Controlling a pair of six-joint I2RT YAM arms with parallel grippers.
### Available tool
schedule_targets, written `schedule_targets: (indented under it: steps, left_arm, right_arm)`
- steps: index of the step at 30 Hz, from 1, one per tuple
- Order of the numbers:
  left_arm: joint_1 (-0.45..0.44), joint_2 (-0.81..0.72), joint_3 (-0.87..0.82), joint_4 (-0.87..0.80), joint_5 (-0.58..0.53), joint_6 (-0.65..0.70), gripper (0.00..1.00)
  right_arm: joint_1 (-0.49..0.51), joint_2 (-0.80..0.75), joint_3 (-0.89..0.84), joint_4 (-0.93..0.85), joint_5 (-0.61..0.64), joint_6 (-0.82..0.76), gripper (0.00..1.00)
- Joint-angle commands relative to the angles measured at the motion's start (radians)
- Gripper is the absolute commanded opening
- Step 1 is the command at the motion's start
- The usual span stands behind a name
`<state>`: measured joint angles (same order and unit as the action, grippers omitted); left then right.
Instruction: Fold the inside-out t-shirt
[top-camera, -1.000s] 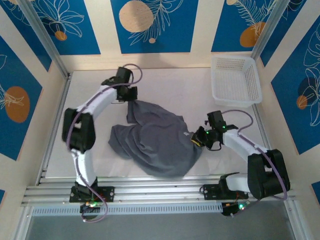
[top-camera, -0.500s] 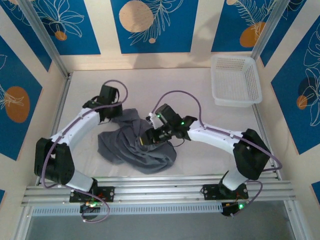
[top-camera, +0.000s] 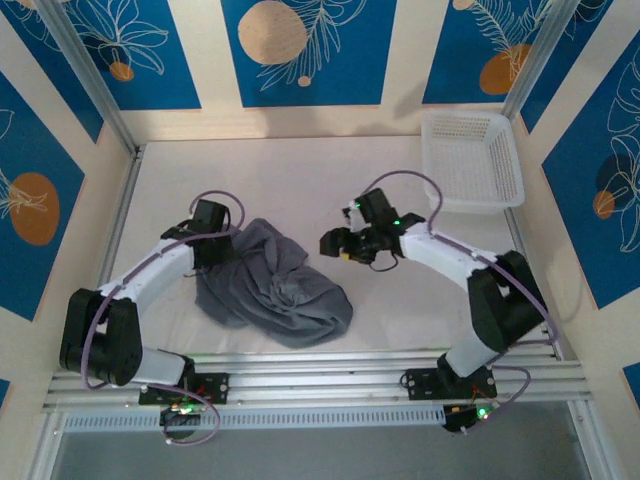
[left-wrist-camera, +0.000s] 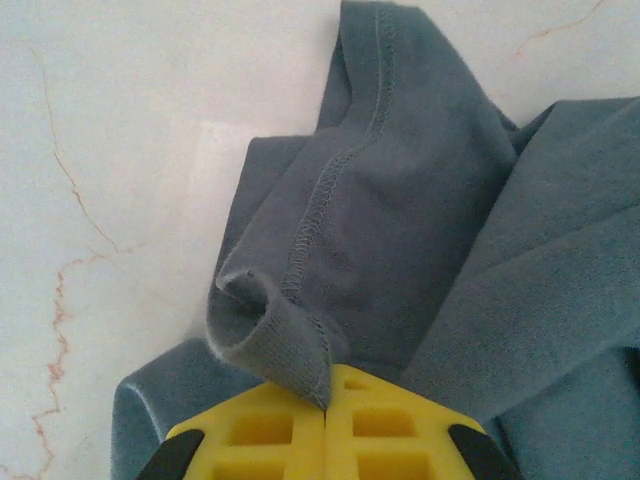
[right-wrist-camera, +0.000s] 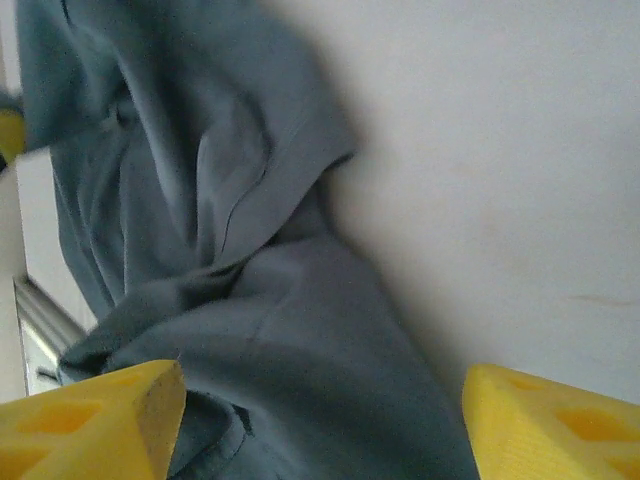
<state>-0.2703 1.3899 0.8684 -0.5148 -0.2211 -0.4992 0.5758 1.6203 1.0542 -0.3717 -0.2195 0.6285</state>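
No fold yet: t-shirt (top-camera: 270, 285) bunched, lower centre
My left gripper (left-wrist-camera: 327, 405) pinches its edge; right gripper (top-camera: 338, 243) spread, empty

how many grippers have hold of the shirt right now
1: the left gripper, shut on a fold at the t-shirt's left edge. The right gripper is open, apart from it.

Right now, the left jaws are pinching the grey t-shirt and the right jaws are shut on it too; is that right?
Not quite: the right jaws stand open, holding nothing, as the right wrist view shows. The left jaws do pinch the t-shirt.
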Motion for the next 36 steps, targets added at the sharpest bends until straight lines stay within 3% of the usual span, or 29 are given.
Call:
schedule_targets:
  steps: [1, 4, 5, 7, 8, 16, 22, 27, 31, 36]
  left_arm:
    - [0.01, -0.017, -0.018, 0.013, 0.013, -0.025, 0.0]
    - [0.012, -0.032, -0.014, 0.008, 0.014, -0.024, 0.0]
    - [0.014, -0.039, -0.011, 0.004, 0.012, -0.022, 0.0]
    - [0.019, -0.061, 0.0, -0.012, 0.009, -0.016, 0.0]
    - [0.024, -0.07, 0.006, -0.021, 0.011, -0.012, 0.0]
    - [0.125, -0.217, 0.136, -0.108, 0.055, 0.022, 0.0]
    - [0.189, -0.346, 0.335, -0.202, 0.076, 0.056, 0.0]
    - [0.194, -0.45, 0.49, -0.242, -0.059, 0.103, 0.0]
    - [0.194, -0.498, 0.462, -0.228, -0.151, 0.109, 0.0]
    - [0.195, -0.465, 0.391, -0.235, -0.103, 0.091, 0.0]
  right_arm:
    - [0.079, 0.107, 0.09, -0.003, -0.092, -0.01, 0.75]
    - [0.145, 0.192, 0.156, -0.019, -0.118, -0.001, 0.58]
    - [0.156, 0.2, 0.167, -0.024, -0.116, 0.003, 0.45]
    - [0.16, 0.179, 0.169, -0.026, -0.1, 0.017, 0.07]
    - [0.156, 0.155, 0.166, -0.028, -0.084, 0.024, 0.0]
    - [0.037, -0.21, 0.094, 0.004, 0.024, 0.072, 0.0]
    - [-0.097, -0.509, 0.033, 0.027, 0.138, 0.068, 0.0]
    - [-0.167, -0.762, -0.061, 0.126, 0.325, 0.054, 0.0]
    - [-0.216, -0.815, -0.158, 0.099, 0.391, 0.129, 0.0]
    - [-0.212, -0.763, -0.226, 0.046, 0.378, 0.141, 0.0]
